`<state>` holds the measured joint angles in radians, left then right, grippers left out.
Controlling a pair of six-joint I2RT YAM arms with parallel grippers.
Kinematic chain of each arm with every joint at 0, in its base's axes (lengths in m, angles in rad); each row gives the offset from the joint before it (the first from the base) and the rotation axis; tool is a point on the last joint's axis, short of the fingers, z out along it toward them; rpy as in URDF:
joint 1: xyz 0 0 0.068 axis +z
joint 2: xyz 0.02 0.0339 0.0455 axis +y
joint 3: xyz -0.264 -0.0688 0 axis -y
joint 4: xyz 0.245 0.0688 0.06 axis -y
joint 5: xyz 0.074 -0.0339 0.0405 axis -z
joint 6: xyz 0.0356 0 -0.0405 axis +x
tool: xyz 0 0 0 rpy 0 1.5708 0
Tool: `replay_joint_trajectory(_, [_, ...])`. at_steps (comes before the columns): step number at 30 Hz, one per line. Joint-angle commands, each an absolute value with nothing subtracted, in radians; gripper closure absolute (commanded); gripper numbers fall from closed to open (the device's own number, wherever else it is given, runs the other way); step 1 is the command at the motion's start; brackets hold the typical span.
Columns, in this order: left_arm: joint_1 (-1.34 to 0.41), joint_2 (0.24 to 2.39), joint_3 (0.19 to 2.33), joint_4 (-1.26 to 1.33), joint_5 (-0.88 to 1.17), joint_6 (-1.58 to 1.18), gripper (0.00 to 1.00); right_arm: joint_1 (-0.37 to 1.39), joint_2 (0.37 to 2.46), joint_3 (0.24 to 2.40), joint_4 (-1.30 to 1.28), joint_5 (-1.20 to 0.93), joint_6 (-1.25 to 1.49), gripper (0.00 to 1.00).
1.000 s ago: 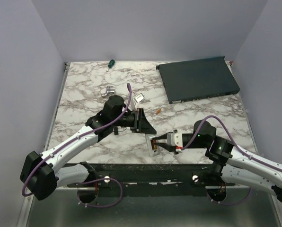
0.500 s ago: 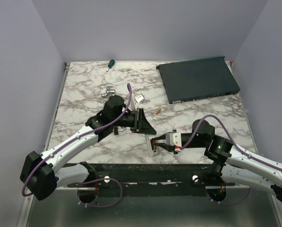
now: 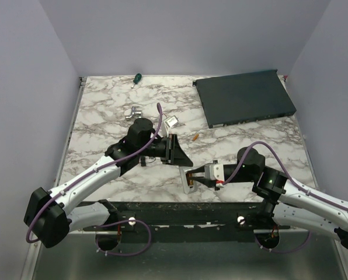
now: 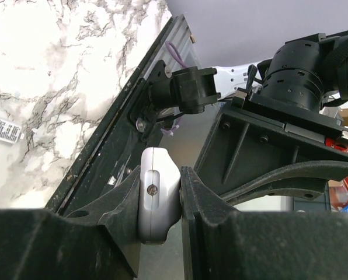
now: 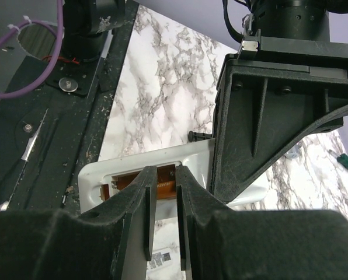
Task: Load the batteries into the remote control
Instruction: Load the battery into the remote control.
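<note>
My left gripper is shut on one end of the white remote control and holds it by the table's near edge. In the left wrist view the remote's end sits clamped between the jaws. The remote's back faces the right wrist camera with its compartment open. An orange battery lies in that compartment. My right gripper has its fingers narrowly apart, with the tips at this battery and nothing between them. A second orange battery lies loose on the marble.
A small white cover piece lies behind the left gripper. A silver bracket lies further left. A green-handled screwdriver lies at the back edge. A large dark flat box fills the back right. The black base rail runs along the near edge.
</note>
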<state>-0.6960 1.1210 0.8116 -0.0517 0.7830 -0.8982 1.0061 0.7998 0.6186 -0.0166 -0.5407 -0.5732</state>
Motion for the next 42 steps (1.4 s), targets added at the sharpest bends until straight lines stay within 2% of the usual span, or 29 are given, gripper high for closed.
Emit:
replay_joint_trajectory(1, [-0.689,1.077,0.846,-0.005,0.792,-0.916,1.00,1.008,0.813,0.622,-0.102,-0.584,-0.552,0.75])
replay_joint_trajectory(42, [-0.629,0.984,0.855,-0.034,0.807,-0.921,1.00,1.008,0.866,0.604,-0.120,-0.605,-0.550,0.75])
